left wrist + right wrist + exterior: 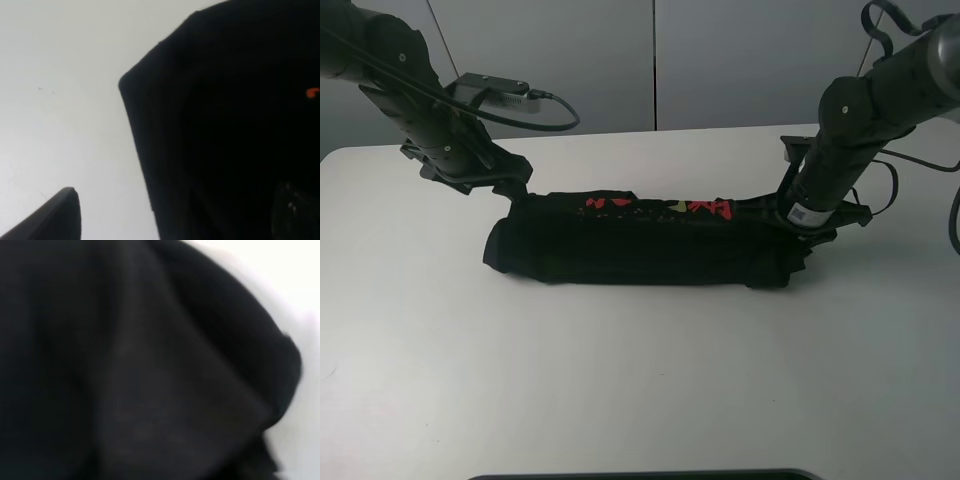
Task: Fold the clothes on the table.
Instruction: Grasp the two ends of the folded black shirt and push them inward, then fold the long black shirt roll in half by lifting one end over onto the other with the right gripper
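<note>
Black garment [640, 250] lies folded long, red print [705, 208] showing.

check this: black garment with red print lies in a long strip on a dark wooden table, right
No. The exterior high view shows a white table, not dark wood. The black garment with red print does lie in a long strip.

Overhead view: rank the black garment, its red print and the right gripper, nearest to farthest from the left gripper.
1. Black garment: its left end lies right at the left gripper.
2. Red print: mid-garment, along the far edge.
3. Right gripper: at the garment's opposite, right end.
</note>
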You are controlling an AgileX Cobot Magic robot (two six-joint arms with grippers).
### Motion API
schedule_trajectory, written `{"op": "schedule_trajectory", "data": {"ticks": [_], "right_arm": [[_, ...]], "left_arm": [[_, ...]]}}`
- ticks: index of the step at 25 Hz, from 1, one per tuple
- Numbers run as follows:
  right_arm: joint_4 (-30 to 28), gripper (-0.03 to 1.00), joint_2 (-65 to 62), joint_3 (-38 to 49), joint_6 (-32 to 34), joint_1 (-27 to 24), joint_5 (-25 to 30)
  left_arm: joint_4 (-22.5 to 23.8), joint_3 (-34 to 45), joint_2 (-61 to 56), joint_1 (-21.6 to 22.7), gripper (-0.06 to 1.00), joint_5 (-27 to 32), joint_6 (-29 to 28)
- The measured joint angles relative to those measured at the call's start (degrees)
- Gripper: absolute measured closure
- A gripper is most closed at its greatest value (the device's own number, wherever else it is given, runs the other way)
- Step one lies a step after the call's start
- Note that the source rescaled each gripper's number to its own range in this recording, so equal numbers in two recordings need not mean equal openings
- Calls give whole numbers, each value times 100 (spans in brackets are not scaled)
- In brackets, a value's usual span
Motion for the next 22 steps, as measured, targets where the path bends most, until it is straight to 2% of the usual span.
{"op": "schedule_trajectory", "data": {"ticks": [1,2,8,10,14,17,22], "right_arm": [[0,72,13,0,-48,0,-53],[0,74,13,0,-61,0,-79],[-223,74,13,0,-98,0,-143],[-460,74,1,0,-71,0,-94],[-1318,74,-239,0,213,-28,248],[-1633,74,-571,0,304,-282,470],[-1751,74,-1193,10,-107,-926,917]], "left_arm": [[10,-7,0,0,-4,17,0],[36,-7,0,0,-4,44,9],[76,-21,0,0,-4,112,21],[89,-21,0,0,-4,137,31],[89,-21,0,0,-4,162,31],[89,-21,0,0,-4,172,82],[93,-21,0,0,-4,193,132]]}}
